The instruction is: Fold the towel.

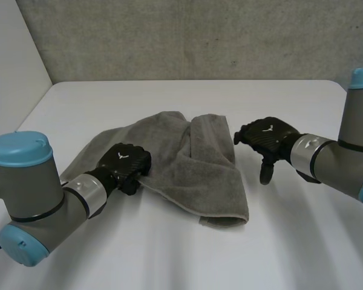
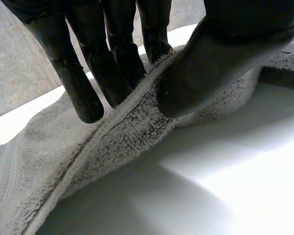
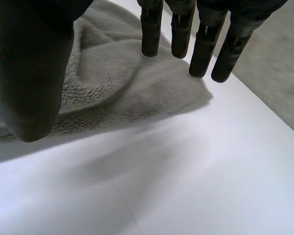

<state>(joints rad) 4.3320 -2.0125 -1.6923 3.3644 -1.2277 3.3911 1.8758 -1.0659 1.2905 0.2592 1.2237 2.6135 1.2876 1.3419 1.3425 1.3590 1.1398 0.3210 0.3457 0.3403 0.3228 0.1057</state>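
Observation:
A grey towel (image 1: pixel 187 157) lies crumpled on the white table (image 1: pixel 278 241), partly folded over itself with a ridge down its middle. My left hand (image 1: pixel 127 164) sits at the towel's near-left edge; the hem (image 2: pixel 112 115) is pinched between its fingers (image 2: pixel 81 93) and thumb (image 2: pixel 201 78). My right hand (image 1: pixel 267 142) hovers just right of the towel's right edge, clear of the cloth. Its fingers (image 3: pixel 206 49) hang straight and apart from the thumb (image 3: pixel 29 73), with nothing between them; the towel (image 3: pixel 108 88) lies beyond them.
A grey wall (image 1: pixel 199 36) rises behind the table's far edge. Bare white tabletop spreads in front of the towel and to its right.

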